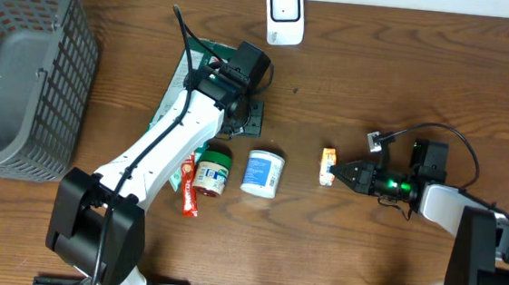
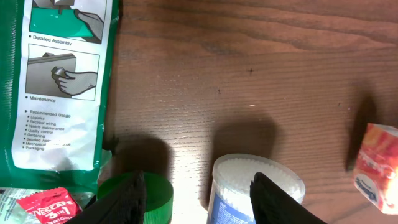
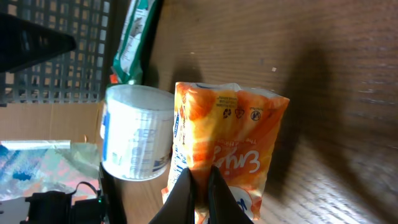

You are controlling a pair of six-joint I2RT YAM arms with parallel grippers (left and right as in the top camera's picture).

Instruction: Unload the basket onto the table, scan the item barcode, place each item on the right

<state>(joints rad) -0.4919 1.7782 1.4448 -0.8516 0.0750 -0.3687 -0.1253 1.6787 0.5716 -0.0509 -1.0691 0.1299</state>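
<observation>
the pickup step looks to be in hand: the right end effector has its closed tips against the face of the orange packet, which is at 3 o'clock from the white tub, on or just above the worktop. the left end effector hangs part open over the clutter, holding nothing. next (my reading) the packet needs carrying toward 11 o'clock to the white scanner, barcode side facing it.

Crinkled orange packet, touched by the right tool's closed tips.
</observation>
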